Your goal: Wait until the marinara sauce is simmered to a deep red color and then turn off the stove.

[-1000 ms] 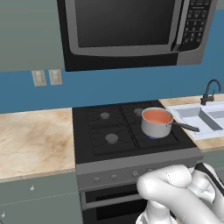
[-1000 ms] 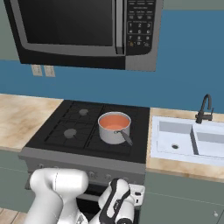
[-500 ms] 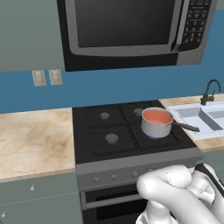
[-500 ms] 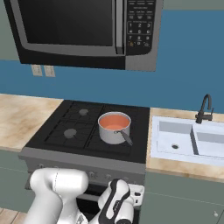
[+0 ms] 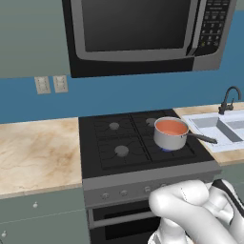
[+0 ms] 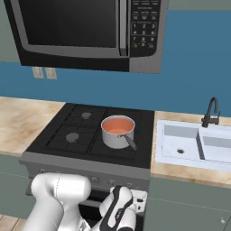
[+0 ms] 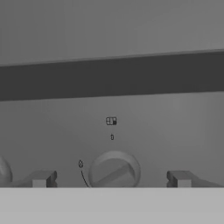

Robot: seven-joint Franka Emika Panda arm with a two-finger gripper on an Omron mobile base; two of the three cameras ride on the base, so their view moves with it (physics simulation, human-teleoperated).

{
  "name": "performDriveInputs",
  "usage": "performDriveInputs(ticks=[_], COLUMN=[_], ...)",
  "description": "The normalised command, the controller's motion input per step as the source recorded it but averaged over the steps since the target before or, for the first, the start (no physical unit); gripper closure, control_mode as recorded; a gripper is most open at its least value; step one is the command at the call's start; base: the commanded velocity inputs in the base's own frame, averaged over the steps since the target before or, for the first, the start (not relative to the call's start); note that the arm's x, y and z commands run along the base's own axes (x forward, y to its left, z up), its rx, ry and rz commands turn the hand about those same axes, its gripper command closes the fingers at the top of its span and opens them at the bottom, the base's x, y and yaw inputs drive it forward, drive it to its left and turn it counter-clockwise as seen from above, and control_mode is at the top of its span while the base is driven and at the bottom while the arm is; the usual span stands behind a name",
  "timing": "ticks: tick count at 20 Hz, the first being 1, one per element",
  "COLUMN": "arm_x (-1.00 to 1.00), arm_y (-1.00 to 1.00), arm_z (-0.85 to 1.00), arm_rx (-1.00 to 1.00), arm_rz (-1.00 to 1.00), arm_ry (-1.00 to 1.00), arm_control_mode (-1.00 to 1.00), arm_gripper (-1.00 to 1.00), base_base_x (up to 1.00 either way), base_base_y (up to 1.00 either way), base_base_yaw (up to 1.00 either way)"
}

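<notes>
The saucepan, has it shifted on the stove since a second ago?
No. The saucepan sits on the same front right burner of the stove, handle toward the sink.

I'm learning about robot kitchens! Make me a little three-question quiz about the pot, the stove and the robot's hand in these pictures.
1. True or false: the marinara sauce is dark red.
2. Which burner of the stove holds the saucepan? A) front left B) back left C) front right
3. Fill in: in the hand view, the gripper has a round ____ between its fingertips.

Key: 1. False, it looks orange. 2. C. 3. knob; the jaws stand apart on either side, not touching it.
</notes>
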Motion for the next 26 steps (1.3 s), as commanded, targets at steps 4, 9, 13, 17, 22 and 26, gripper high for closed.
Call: performDriveInputs(ticks=[4,9,13,17,22,26], arm_x=[0.01,0.10,0.20,0.09,0.02,0.00], arm_y=[0.11,0.05,0.00,0.00,0.00,0.00], arm_z=[0.01,0.00,0.00,0.00,0.00,0.00], arm_rx=[0.00,0.00,0.00,0.00,0.00,0.00], arm_rz=[0.00,0.00,0.00,0.00,0.00,0.00], arm_ry=[0.00,0.00,0.00,0.00,0.00,0.00], arm_control_mode=[-1.00,-1.00,-1.00,-1.00,-1.00,-1.00], arm_gripper=[-1.00,-1.00,-1.00,-1.00,-1.00,-1.00], base_base_x=[0.00,0.00,0.00,0.00,0.00,0.00], base_base_y=[0.00,0.00,0.00,0.00,0.00,0.00], base_base_yaw=[0.00,0.00,0.00,0.00,0.00,0.00])
